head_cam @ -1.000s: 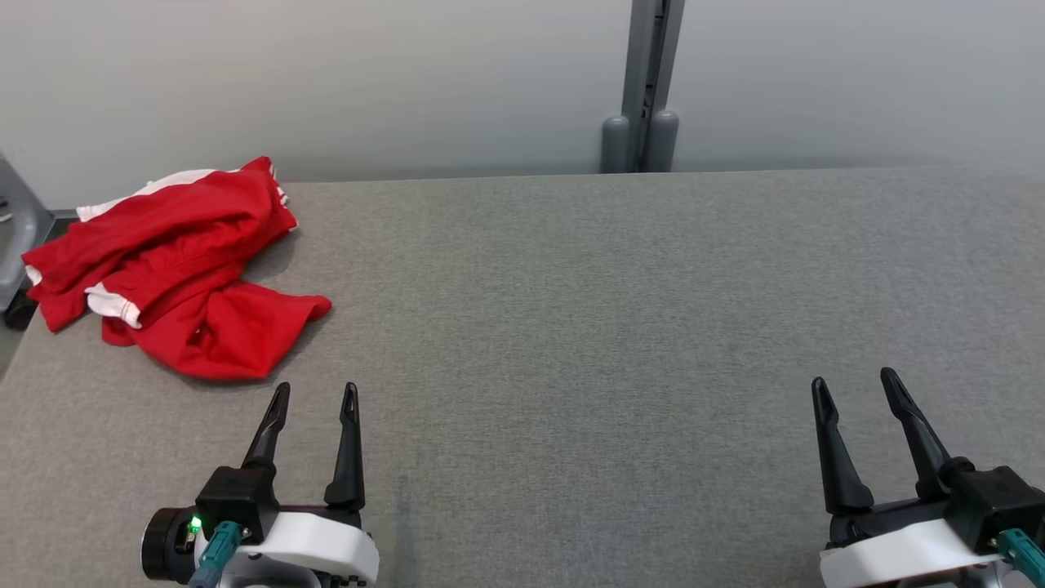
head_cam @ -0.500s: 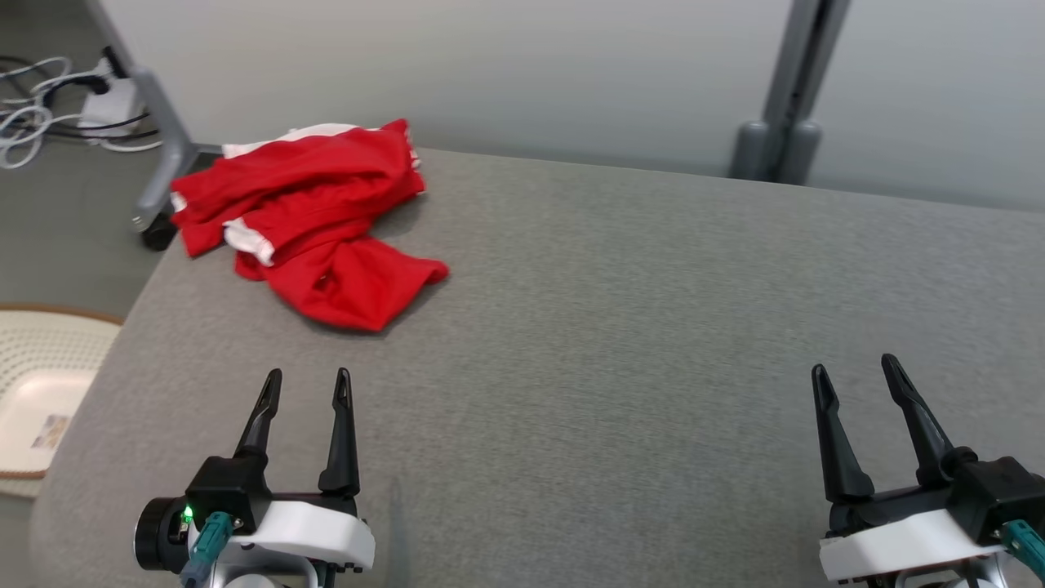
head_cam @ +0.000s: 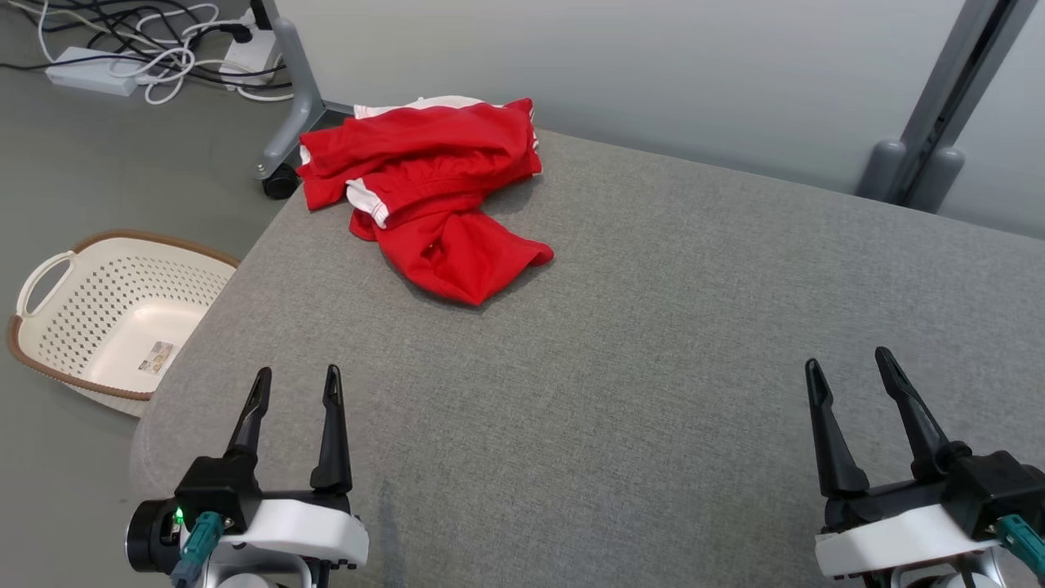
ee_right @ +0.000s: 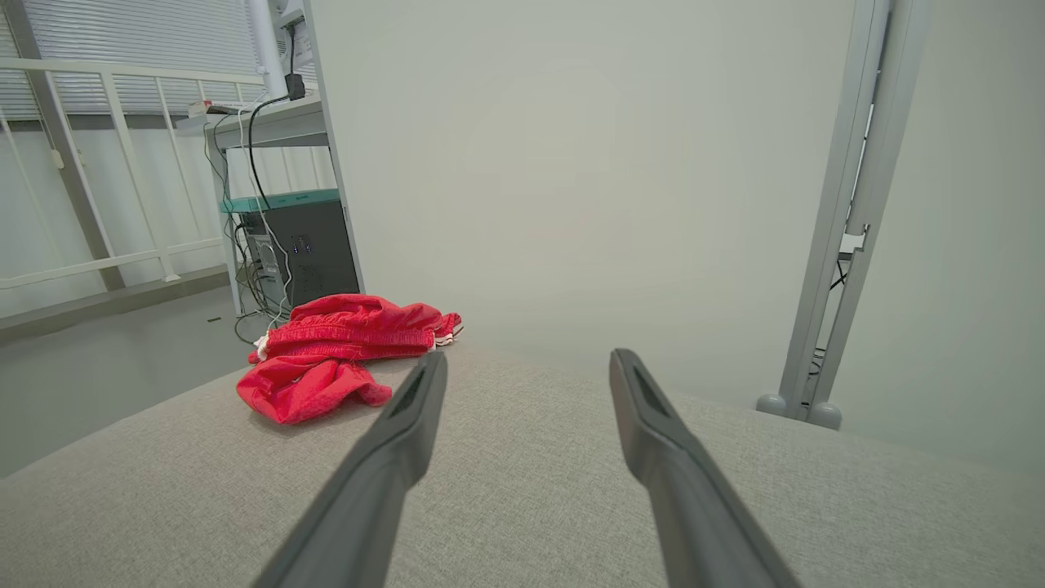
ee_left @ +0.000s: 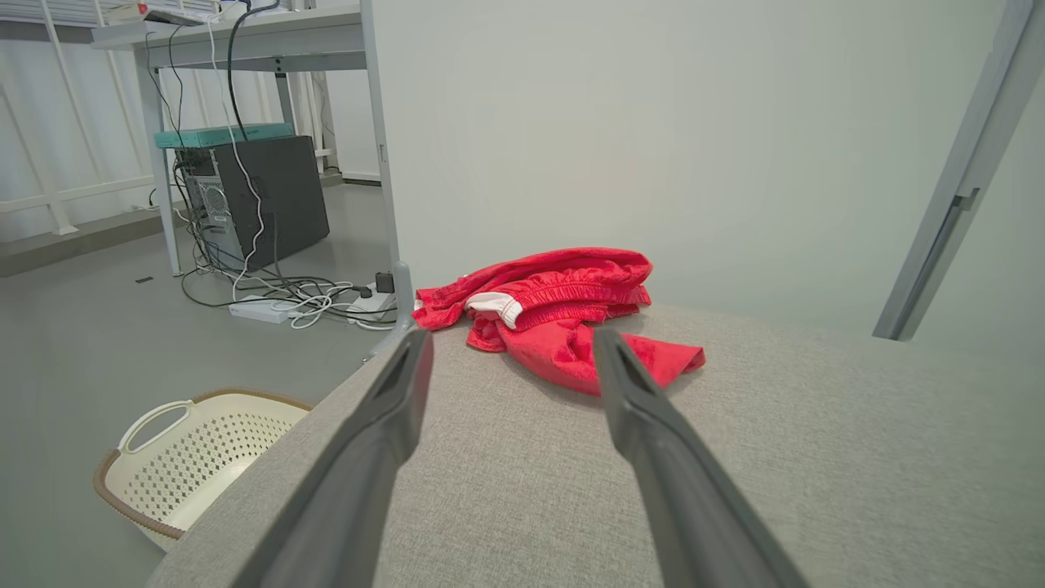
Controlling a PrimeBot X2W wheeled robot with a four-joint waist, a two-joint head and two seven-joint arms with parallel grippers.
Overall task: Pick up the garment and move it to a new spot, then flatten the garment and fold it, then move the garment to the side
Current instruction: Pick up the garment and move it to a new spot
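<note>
The garment [head_cam: 433,192] is a crumpled heap of red cloth with white trim, lying at the far left corner of the grey table [head_cam: 653,343]. It also appears ahead of the fingers as the garment [ee_left: 555,314] in the left wrist view and off to the left as the garment [ee_right: 343,355] in the right wrist view. My left gripper [head_cam: 295,382] stands open over the table's near left part, well short of the cloth, with nothing between its fingers. My right gripper [head_cam: 851,367] is open and empty at the near right.
A cream laundry basket [head_cam: 49,278] with a brown rim sits on the floor left of the table. Cables and a power strip [head_cam: 90,69] lie on the floor beyond it, near a wheeled grey leg [head_cam: 286,122]. A grey post [head_cam: 939,122] stands behind the table.
The head camera has turned left, so the whole picture shifted right and the basket and cables came into view. The garment lies as before and both grippers stay open.
</note>
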